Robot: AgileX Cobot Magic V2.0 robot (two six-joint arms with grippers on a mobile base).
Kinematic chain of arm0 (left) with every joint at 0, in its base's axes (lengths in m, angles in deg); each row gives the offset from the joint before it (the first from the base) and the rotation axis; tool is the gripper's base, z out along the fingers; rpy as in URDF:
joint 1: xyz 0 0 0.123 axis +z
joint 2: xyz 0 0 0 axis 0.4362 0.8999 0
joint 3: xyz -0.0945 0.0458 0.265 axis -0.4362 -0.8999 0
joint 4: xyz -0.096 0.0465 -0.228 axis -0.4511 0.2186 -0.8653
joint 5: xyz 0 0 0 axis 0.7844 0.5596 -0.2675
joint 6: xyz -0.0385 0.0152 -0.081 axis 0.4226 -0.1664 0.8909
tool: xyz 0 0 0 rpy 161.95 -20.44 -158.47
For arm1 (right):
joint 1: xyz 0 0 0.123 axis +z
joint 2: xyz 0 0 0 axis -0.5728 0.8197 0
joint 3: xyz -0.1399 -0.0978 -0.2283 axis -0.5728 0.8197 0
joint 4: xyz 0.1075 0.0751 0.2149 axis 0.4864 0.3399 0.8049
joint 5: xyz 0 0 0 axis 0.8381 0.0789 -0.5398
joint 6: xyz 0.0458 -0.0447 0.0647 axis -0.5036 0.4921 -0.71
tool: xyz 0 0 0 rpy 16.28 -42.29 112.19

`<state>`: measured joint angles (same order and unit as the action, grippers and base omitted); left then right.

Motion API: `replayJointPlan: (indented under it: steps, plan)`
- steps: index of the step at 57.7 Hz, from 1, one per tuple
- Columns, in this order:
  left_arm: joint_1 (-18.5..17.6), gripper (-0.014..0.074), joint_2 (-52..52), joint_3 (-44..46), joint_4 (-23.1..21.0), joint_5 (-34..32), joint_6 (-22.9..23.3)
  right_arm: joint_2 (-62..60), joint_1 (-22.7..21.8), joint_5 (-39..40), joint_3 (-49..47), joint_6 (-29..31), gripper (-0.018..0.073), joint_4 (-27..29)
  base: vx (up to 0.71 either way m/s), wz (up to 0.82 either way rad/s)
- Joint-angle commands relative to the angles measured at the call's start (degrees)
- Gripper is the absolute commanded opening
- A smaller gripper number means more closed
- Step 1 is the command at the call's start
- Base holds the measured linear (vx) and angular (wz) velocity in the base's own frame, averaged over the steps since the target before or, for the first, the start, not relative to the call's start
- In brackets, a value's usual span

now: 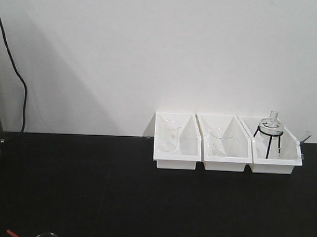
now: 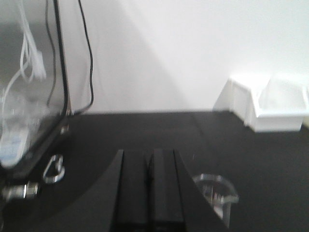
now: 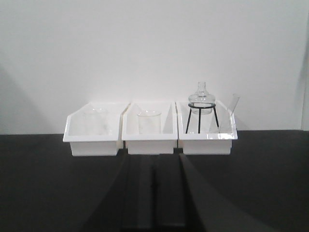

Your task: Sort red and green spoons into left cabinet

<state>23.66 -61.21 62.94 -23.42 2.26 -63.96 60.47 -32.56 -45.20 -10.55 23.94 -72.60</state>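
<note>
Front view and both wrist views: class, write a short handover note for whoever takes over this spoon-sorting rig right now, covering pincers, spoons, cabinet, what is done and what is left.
Left pincer: shut, empty, low over the black counter, beside a glass beaker.
Right pincer: looks shut, empty, facing the three white bins of glassware.
Spoons: only a red sliver at the front view's bottom-left edge, possibly the red spoon. The green spoon is not in view.
Cabinet: partly in view, on the left.
Done: nothing shown.
Left: find both spoons, pick them up and place them in the cabinet.
</note>
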Motion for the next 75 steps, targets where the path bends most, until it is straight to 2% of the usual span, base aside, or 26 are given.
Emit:
replayJointPlan:
  steps: [1,4,7,11,16,24,35,43,50,51,57,65,75]
  plan:
    - [-0.1,-0.0001,-1.1,-0.3,-0.1,-12.1,1.0,-0.5,-0.2,10.3,0.1,-1.3,-0.0004,0.3,0.00,0.00]
    - [-0.1,-0.0001,-1.1,0.1,-0.1,-16.0,2.1,-0.5,-0.2,12.6,-0.4,-3.0,-0.0004,1.1,0.00,0.00]
    - [-0.1,-0.0001,-1.0,1.2,-0.1,-16.2,3.8,-0.5,-0.2,12.3,-2.1,-4.1,-0.0004,1.4,0.00,0.00]
    - [-0.1,-0.0001,-0.5,5.0,-0.1,-11.6,7.8,-0.3,-0.2,7.7,-5.9,-5.0,-0.0004,1.2,0.00,0.00]
    - [-0.1,-0.0001,2.3,11.0,-0.1,-4.4,10.3,1.7,-0.2,-1.9,-13.5,-4.5,-0.0004,0.8,0.00,0.00]
    - [-0.1,-0.0001,12.1,22.3,0.5,2.2,8.6,10.0,-0.2,-12.2,-25.9,-0.1,-0.0004,-2.3,0.00,0.00]
    - [-0.1,-0.0001,30.5,34.2,0.4,5.8,4.0,25.3,-0.2,-16.5,-39.0,1.7,-0.0004,-2.3,0.00,0.00]
    - [-0.1,-0.0001,40.5,38.3,-0.3,5.6,4.5,33.2,-0.2,-16.7,-42.5,1.6,-0.0004,-0.6,0.00,0.00]
    - [-0.1,-0.0001,45.4,38.3,-0.7,4.8,6.1,38.4,-0.2,-17.7,-42.5,1.6,-0.0004,2.1,0.00,0.00]
    - [-0.1,0.0017,49.9,38.3,-0.7,5.3,6.3,42.9,-0.2,-20.4,-42.5,1.6,0.0001,3.1,0.00,0.00]
    - [-0.1,0.0060,52.8,38.3,-0.7,5.3,6.3,45.3,-0.2,-21.7,-42.5,1.6,0.0023,3.9,0.00,0.00]
    - [-1.2,0.0171,56.0,38.3,-0.7,5.2,6.3,47.1,-0.2,-21.9,-42.5,1.6,0.0114,5.0,0.00,0.00]
    - [-3.8,0.0384,58.8,38.3,-0.7,5.3,6.3,47.7,-0.2,-21.5,-42.5,1.7,0.0324,5.0,0.00,0.00]
